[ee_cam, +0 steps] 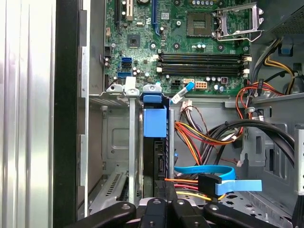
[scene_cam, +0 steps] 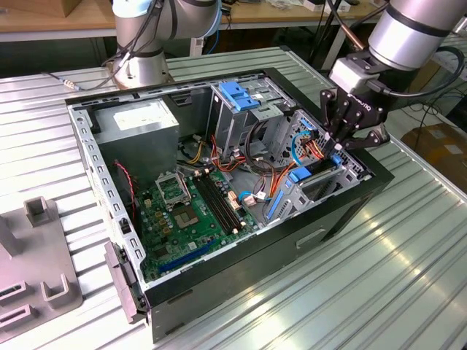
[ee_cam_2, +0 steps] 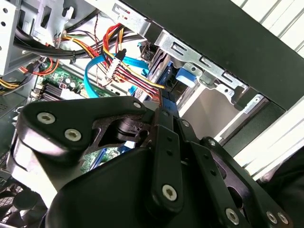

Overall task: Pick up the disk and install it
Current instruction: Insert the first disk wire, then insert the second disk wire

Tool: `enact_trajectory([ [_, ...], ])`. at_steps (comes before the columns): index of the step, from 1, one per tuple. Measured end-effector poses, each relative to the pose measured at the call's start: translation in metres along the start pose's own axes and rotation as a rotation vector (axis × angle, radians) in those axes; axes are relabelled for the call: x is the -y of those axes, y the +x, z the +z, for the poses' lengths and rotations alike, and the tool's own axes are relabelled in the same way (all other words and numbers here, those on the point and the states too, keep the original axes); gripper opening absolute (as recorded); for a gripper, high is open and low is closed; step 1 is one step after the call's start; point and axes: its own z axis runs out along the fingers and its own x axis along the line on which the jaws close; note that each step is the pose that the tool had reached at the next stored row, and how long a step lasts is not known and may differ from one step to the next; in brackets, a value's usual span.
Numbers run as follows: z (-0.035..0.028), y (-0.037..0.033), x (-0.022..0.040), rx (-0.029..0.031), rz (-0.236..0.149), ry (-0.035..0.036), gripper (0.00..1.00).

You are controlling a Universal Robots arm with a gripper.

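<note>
The disk stands on edge in a narrow slot of the metal drive bay, at the corner of the open computer case toward the exterior view's right. Its blue carrier tab points toward the motherboard. My gripper hangs over that bay. In both wrist views its black fingers come together on the disk's outer edge, where a strip of blue rail shows between them. The gripper is shut on the disk. The bay walls hide most of the drive's body.
Orange, yellow and red wires and a blue flat cable lie right beside the bay. The green motherboard, a power supply and a tall drive cage with a blue bracket are also inside the case. A grey fixture stands on the ribbed table.
</note>
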Motion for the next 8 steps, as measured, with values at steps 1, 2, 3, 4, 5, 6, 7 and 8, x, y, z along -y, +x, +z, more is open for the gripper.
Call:
enact_trajectory([
  [1,-0.0002,0.0,0.0,0.0,0.0,0.0,0.1],
  [2,-0.0003,0.0,0.0,0.0,0.0,0.0,0.1],
  [3,-0.0006,0.0,0.0,0.0,0.0,0.0,0.1],
  [4,-0.0007,0.0,0.0,0.0,0.0,0.0,0.1],
  [5,-0.0008,0.0,0.0,0.0,0.0,0.0,0.1],
  [6,-0.001,0.0,0.0,0.0,0.0,0.0,0.1],
  [7,-0.0011,0.0,0.0,0.0,0.0,0.0,0.1],
  [8,-0.0014,0.0,0.0,0.0,0.0,0.0,0.1],
])
